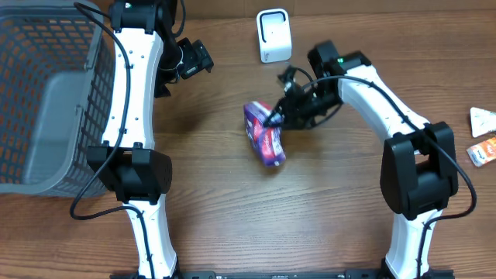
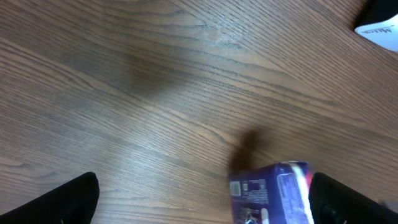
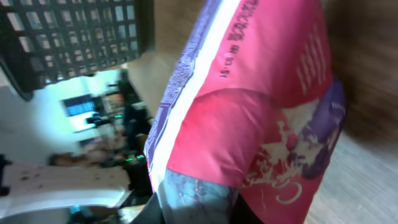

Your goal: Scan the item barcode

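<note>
- The right jaws are clenched on the upper end of the purple-and-pink packet (image 1: 264, 138). In the right wrist view the packet (image 3: 261, 124) fills the frame right up against the camera, printed face outward.
- The packet sits near the middle of the worktop (image 1: 325, 225), in front of the white scanner (image 1: 273, 35) and a little to its left, clearly apart from it. Whether its lower end rests on the wood or is lifted off it, I cannot tell.
- No barcode shows in any view, only small print along the seam.
- Step in hand, as I judge it: the pick-up is made and the scan itself is not yet done.
- The next move calls for leaving the packet on the wood near the middle and closing the right jaws on it again for a fresh grip.
- The right arm (image 1: 372, 89) rises from its base, folds at the elbow, reaches inward past the scanner, then bends its wrist down to the packet.
- The left jaws are released, with both dark fingers (image 2: 71, 199) spread wide. They hang over bare wood with the packet (image 2: 268, 193) just ahead.
- The left arm (image 1: 132, 101) stretches straight along the grey basket (image 1: 46, 101), with its wrist turned toward the centre.
</note>
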Robot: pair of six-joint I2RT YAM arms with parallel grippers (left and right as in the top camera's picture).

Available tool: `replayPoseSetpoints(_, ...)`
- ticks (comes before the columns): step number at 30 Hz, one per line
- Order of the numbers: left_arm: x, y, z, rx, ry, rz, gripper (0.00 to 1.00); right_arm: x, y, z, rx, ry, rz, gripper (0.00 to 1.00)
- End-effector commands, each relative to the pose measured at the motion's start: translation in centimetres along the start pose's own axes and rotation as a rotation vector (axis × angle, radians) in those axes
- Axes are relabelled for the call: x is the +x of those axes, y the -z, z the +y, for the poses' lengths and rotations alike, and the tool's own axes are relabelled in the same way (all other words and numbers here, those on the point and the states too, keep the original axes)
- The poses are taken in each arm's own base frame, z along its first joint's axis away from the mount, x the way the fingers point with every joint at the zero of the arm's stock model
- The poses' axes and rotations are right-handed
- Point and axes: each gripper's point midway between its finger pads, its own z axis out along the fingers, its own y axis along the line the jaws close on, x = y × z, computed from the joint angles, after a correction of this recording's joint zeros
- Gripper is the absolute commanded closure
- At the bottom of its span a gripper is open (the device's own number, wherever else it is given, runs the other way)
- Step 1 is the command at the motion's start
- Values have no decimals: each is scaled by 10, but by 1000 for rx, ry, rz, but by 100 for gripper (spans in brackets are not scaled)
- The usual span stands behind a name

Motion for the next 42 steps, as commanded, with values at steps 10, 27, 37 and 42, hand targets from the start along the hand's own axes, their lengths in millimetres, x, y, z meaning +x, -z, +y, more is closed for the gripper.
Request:
replayPoseSetpoints(10,1,-3,-1,-6,-15,8,0,-13,131,-121,590,-377,-260,36)
replayPoseSetpoints(27,1,-3,-1,-6,-15,8,0,-7,60,-90,636,240,23,19)
replayPoseSetpoints(37,1,-3,0,-6,-15,9,0,6,37,-123,643,236,45,38)
replayPoseSetpoints(42,1,-3,-1,-6,-15,8,0,6,31,-114,578,191,25,76)
